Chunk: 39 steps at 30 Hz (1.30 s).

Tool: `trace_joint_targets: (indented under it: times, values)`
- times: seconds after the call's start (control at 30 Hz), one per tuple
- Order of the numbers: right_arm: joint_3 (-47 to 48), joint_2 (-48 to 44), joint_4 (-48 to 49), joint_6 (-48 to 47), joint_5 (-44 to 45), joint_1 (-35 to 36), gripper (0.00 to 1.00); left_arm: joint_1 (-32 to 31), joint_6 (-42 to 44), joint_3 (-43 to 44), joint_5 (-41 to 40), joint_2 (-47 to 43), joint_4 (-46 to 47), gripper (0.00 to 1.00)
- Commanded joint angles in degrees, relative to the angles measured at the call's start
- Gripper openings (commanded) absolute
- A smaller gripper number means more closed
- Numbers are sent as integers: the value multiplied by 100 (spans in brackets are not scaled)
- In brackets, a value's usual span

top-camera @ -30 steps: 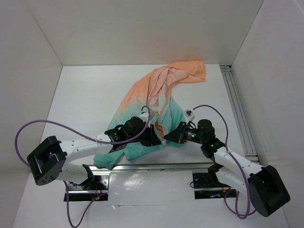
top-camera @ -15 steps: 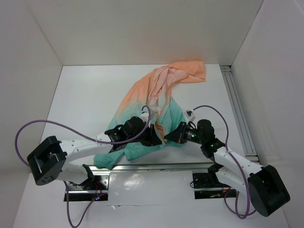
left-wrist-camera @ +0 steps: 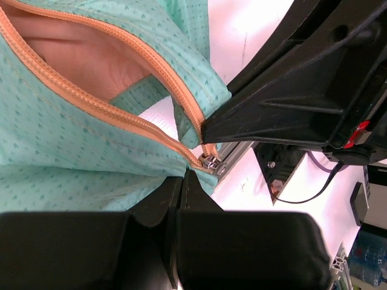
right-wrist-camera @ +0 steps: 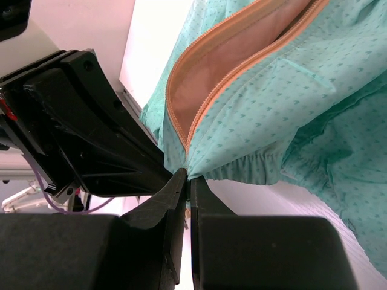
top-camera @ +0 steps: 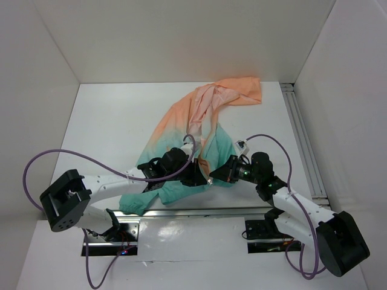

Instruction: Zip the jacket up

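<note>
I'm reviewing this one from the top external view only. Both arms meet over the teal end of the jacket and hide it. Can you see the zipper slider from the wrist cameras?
Observer: Yes. The left wrist view shows the metal slider at the very bottom of the jacket zipper, with the left end effector shut on the fabric beside it.
Operator: Any of it zipped?
Observer: No. Above the slider the orange tapes spread apart, with peach lining showing between them.
Operator: And the other arm?
Observer: The right wrist view shows the right end effector shut on the teal hem at the zipper's lower end.
</note>
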Motion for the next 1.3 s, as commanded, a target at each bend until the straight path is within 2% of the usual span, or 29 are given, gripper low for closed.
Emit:
trace_joint_targets:
  times: [0.0, 0.17, 0.3, 0.37, 0.4, 0.43, 0.63, 0.83, 0.9, 0.93, 0.97, 1.03, 1.1, 1.27]
  values:
    - [272, -129, 158, 19, 320, -40, 0, -124, 112, 168, 294, 46, -118, 0]
    - [272, -182, 157, 19, 372, -40, 0, -124, 60, 168, 294, -7, -117, 0]
    - [272, -182, 157, 19, 372, -40, 0, -124, 6, 107, 294, -7, -48, 16]
    - [272, -182, 157, 19, 372, -40, 0, -124, -55, 46, 417, -59, 66, 17]
    - [272, -182, 157, 19, 372, -40, 0, -124, -55, -24, 417, -60, 137, 14]
    - [272, -182, 157, 19, 372, -40, 0, -124, -116, -25, 556, -60, 260, 0]
    - [219, -182, 157, 19, 372, -40, 0, -124, -231, -78, 769, 54, 541, 0]
    - [464, -235, -140, 19, 425, -40, 0, -124, -231, -78, 646, 54, 297, 0]
    - [605, -235, -667, -156, 583, -40, 12, -124, -231, -78, 488, 54, 173, 0]
    - [676, -296, -869, -218, 644, -40, 20, -124, -231, -17, 435, 54, 95, 0]
    - [815, -348, -1063, -279, 706, -40, 34, -124, -231, -16, 374, 54, -37, 0]
    - [974, -427, -1721, -455, 934, -40, 46, -124, -161, 54, 373, 54, -100, 0]
    - [1220, -489, -2396, -595, 1197, -40, 52, -124, -161, 54, 373, 54, -100, 0]
    - [1721, -542, -3603, -798, 1514, -40, 50, -124, -161, -51, 373, 2, -38, 0]
